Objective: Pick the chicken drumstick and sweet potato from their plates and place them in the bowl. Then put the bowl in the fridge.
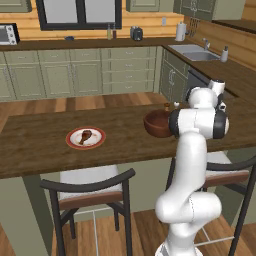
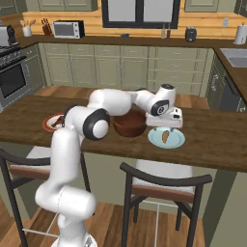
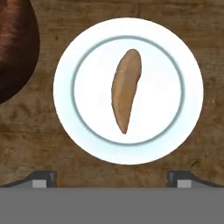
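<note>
The hand [image 2: 165,126] hangs above the pale teal-blue round plate [image 2: 176,140] with its 2 dark fingertips [image 3: 43,179] spread wide apart and nothing between them; in the hand view they stand at either side of the plate's near edge. The tapered orange-brown sweet potato [image 3: 126,89] lies on the middle of that plate, untouched; the deep dark reddish-brown wood-like bowl [image 2: 129,126] sits just beside the plate on the long dark wooden bench [image 2: 217,140]; well apart along the bench, the small golden-brown chicken drumstick [image 1: 86,135] rests on the white round plate with a red-orange rim [image 1: 98,144].
</note>
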You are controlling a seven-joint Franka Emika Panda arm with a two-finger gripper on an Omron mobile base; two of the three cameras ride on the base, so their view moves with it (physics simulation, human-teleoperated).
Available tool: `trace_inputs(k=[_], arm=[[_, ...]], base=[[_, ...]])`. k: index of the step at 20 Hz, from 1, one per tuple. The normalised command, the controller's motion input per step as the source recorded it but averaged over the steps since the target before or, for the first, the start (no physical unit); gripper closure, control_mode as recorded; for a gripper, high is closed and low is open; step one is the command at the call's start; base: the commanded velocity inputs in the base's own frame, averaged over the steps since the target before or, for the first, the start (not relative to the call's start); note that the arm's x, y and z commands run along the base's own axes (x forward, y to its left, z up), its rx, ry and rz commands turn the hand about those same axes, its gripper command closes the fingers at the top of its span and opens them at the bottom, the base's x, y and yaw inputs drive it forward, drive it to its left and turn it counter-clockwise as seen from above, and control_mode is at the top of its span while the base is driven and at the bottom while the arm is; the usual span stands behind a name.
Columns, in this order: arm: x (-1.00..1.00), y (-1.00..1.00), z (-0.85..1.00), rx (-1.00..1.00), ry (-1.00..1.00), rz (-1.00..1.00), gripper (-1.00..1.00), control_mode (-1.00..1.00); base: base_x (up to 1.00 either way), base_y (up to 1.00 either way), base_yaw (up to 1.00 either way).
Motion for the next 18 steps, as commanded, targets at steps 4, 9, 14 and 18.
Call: trace_inputs(k=[4,9,14,18], arm=[[0.35,0.00,-0.54,0.12,0.03,0.00,-1.00,-1.00],[0.04,0.10,-0.53,0.01,-0.01,0.00,-1.00,-1.00],[0.28,0.06,-0.26,-0.04,-0.04,0.00,-1.00,-1.00],[0.37,0.05,-0.15,-0.04,0.00,0.00,-1.00,-1.00]], base=[[0.00,0.00,0.00],[0.00,0.00,0.00],[0.00,0.00,0.00],[0.00,0.00,0.00]])
